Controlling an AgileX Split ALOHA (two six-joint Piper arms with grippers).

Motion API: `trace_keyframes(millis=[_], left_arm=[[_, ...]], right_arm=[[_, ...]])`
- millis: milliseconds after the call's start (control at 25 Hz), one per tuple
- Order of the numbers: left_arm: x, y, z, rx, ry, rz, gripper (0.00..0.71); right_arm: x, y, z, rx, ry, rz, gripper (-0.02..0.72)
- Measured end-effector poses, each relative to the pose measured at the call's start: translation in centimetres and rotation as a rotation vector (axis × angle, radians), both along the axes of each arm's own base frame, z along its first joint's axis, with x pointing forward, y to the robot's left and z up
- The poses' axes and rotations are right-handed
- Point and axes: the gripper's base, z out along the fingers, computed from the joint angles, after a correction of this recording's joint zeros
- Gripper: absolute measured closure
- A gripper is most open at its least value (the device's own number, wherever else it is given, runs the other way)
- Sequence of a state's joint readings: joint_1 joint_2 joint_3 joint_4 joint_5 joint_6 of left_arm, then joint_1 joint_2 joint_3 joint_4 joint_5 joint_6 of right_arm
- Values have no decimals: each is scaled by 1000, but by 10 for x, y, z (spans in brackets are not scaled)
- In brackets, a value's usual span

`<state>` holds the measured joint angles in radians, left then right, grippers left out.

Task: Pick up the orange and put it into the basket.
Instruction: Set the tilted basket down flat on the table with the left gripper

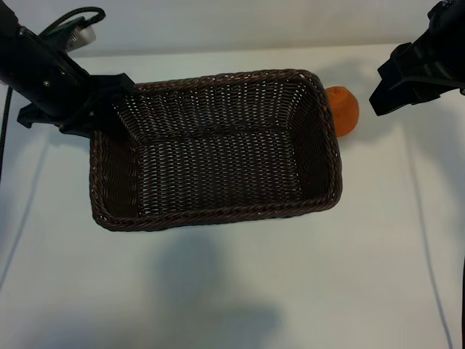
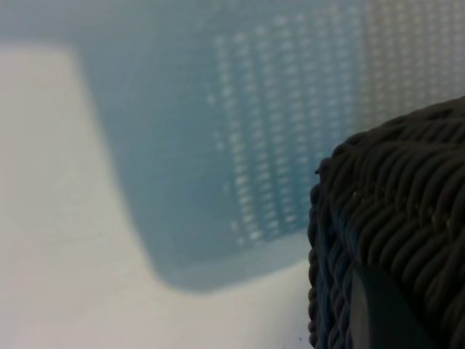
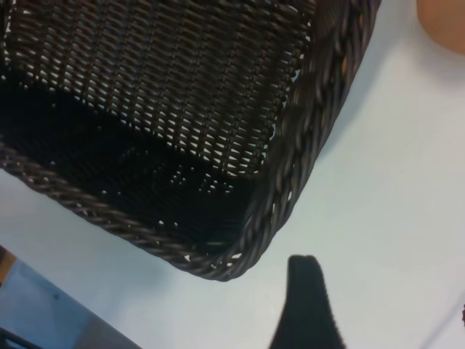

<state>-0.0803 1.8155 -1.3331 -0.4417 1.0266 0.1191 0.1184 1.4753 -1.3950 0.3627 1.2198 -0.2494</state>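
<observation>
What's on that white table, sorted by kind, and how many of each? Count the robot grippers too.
Baskets: 1, the brown wicker basket
Fruit: 1, the orange beside it
Robot grippers: 2, left gripper and right gripper
Total: 4

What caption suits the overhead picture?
Small round orange rests beside dark brown woven wicker basket; black left gripper at basket's corner.

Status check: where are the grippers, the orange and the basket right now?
Left gripper at basket corner. Right gripper open, empty, above orange. Orange on table outside basket. Nothing blocking.
</observation>
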Motion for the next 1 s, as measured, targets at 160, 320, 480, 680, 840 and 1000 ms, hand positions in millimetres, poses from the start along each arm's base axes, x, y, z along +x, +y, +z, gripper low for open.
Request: trace_keyframes(millis=[160, 320, 480, 680, 840, 1000], left_arm=[[7, -1, -21, 1, 35, -9, 530], [18, -2, -35, 0, 57, -24, 530], [33, -4, -34, -6, 53, -36, 530], [43, -5, -41, -16, 65, -39, 530], [47, -5, -56, -12, 82, -52, 530], [48, -6, -65, -12, 108, -53, 530]], right_arm=[[0, 0, 0, 0, 0, 0, 214], [0, 0, 0, 0, 0, 0, 214], [0, 0, 0, 0, 1, 0, 214], [0, 0, 0, 0, 1, 0, 214], [0, 0, 0, 0, 1, 0, 214], [0, 0, 0, 0, 1, 0, 214]])
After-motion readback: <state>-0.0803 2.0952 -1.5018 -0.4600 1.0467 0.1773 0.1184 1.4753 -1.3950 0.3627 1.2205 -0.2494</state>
